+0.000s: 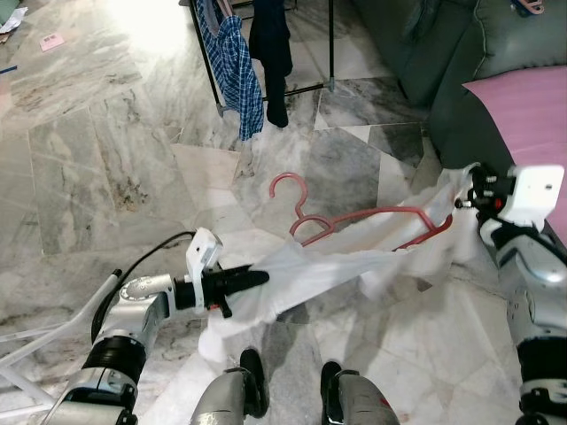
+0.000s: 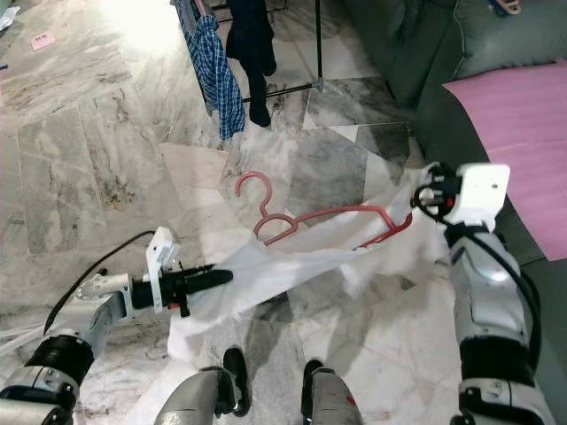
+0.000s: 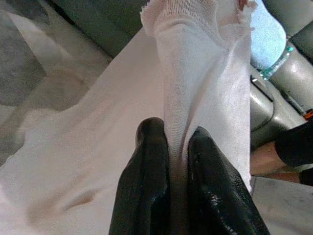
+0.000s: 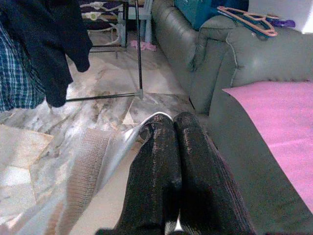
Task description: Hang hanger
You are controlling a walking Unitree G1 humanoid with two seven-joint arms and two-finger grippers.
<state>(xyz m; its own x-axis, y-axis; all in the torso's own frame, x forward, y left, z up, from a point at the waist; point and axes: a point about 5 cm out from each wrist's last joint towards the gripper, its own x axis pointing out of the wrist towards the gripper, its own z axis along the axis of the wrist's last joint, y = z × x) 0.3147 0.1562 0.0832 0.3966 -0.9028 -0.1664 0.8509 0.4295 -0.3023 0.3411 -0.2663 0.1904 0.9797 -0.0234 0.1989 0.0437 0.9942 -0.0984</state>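
Keeping both grippers' fingers pinched on the white garment (image 1: 354, 266), left gripper (image 1: 252, 281) low and right gripper (image 1: 467, 197) by the sofa (image 1: 461, 53), you should stay taut so the red hanger (image 1: 354, 221) inside reaches the rack (image 1: 266, 53) without slipping.

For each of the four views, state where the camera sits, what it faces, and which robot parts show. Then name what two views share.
Left eye view: head, looking down at marble floor; both arms, feet, left pincer.
Right eye view: same head, same scene; right pincer.
Left wrist view: along black fingers clamping the white garment.
Right wrist view: along closed fingers toward the sofa.
Shared: red hanger inside the garment, in both eye views.
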